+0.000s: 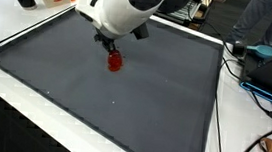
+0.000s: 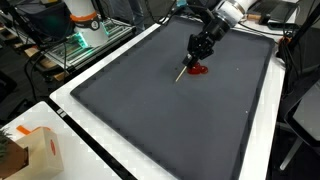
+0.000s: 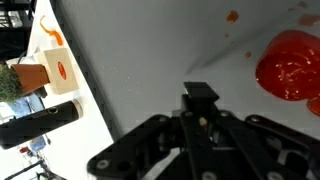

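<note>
A small red lump (image 1: 114, 62) (image 2: 200, 70) lies on the dark grey mat (image 1: 123, 105) (image 2: 160, 110), toward its far part. My gripper (image 1: 111, 44) (image 2: 197, 52) hangs just above and beside it. In an exterior view a thin stick (image 2: 183, 72) slants down from the fingers to the mat, next to the lump. In the wrist view the gripper (image 3: 200, 100) has its jaws drawn together around the thin stick, and the red lump (image 3: 290, 65) sits at the right edge. A small orange spot (image 3: 232, 16) marks the mat beyond it.
A white table rim (image 1: 32, 116) (image 2: 70, 100) frames the mat. A cardboard box (image 2: 25, 150) (image 3: 40, 72) stands at one corner, with a black cylinder (image 3: 40, 125) near it. Cables (image 1: 265, 93) and blue gear lie along another side. Lit equipment (image 2: 85, 35) stands behind the table.
</note>
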Robot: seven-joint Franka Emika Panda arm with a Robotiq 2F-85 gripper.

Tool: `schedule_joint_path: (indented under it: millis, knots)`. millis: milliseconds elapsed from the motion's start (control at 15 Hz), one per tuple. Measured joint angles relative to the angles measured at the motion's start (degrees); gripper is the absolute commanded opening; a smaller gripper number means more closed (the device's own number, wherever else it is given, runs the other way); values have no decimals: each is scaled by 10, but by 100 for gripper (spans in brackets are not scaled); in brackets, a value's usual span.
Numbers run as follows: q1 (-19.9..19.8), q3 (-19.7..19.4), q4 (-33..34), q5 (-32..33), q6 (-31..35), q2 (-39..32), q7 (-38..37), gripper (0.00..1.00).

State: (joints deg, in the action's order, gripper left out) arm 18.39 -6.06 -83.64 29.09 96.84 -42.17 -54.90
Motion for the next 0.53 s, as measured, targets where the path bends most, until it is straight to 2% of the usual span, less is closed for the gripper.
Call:
schedule_joint_path:
  millis: [533]
  knots:
    - [0, -4, 12, 12, 0, -22, -9, 3]
